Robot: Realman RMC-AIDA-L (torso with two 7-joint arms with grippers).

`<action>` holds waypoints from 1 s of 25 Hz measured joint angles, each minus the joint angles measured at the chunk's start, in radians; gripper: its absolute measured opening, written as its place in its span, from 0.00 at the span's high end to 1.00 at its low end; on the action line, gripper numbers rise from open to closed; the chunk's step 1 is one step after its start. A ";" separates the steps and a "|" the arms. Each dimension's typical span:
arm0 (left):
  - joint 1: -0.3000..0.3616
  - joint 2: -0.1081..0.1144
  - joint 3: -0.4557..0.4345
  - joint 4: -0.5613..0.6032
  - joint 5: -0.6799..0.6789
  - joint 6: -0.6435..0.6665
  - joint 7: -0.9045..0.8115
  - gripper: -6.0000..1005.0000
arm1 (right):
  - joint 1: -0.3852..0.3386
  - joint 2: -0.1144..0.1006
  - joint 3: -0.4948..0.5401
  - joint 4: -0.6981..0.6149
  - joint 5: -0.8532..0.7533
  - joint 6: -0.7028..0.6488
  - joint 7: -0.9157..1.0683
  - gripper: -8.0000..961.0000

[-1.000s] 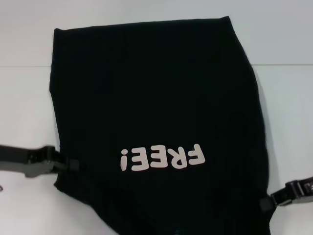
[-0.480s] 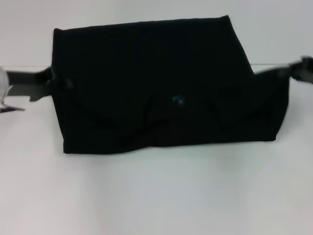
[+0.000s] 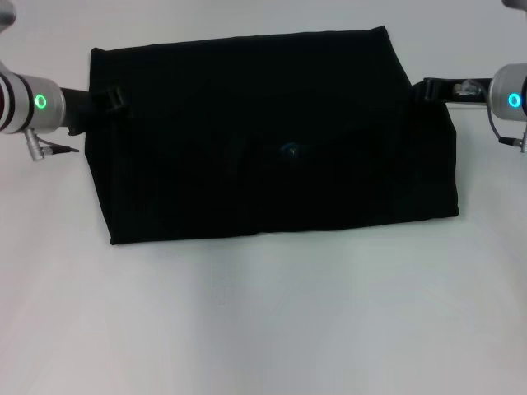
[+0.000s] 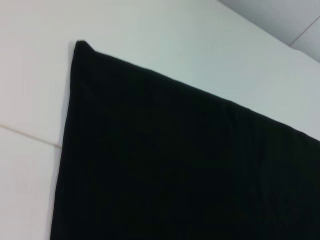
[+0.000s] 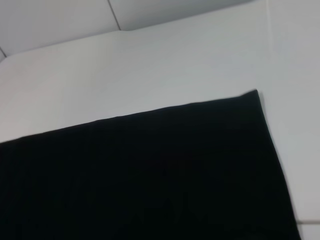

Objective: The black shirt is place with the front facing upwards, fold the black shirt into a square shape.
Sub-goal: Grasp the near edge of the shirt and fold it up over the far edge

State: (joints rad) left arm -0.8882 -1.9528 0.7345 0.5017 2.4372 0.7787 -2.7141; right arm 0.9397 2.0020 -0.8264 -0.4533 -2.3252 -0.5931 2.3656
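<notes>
A: Large plain black cotton T-shirt (image 3: 272,140) lies folded on the white table (image 3: 263,321), lettering hidden. Left gripper (image 3: 115,100) and right gripper (image 3: 426,89) sit at its far side edges; grip state: cannot tell.

B: Risk: pulling away while pinched would drag the fold open. Wrist views show only the far corners; head view shows a rectangle.

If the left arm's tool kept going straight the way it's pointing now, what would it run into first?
The left tool sits at the left edge of the folded black shirt, pointing inward across the white table. Going straight on, it would most likely meet the shirt's cloth first, though its height above the fabric is hard to judge.
</notes>
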 joint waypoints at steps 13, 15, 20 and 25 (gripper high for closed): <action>-0.031 0.009 0.005 0.022 0.000 -0.043 -0.021 0.95 | 0.079 -0.022 -0.053 -0.003 -0.002 0.045 -0.003 0.92; -0.037 0.008 0.009 0.017 0.000 -0.044 -0.020 0.95 | 0.090 -0.026 -0.054 0.001 -0.018 0.047 -0.003 0.92; -0.040 0.000 0.038 0.012 0.000 -0.041 0.006 0.95 | 0.108 -0.022 -0.075 0.003 -0.094 0.033 0.007 0.92; -0.041 -0.004 0.107 0.000 0.000 -0.034 0.009 0.92 | 0.113 -0.018 -0.136 0.025 -0.158 0.026 0.028 0.87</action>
State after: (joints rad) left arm -0.9288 -1.9565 0.8419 0.5020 2.4374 0.7449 -2.7047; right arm 1.0528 1.9845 -0.9622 -0.4280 -2.4829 -0.5667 2.3936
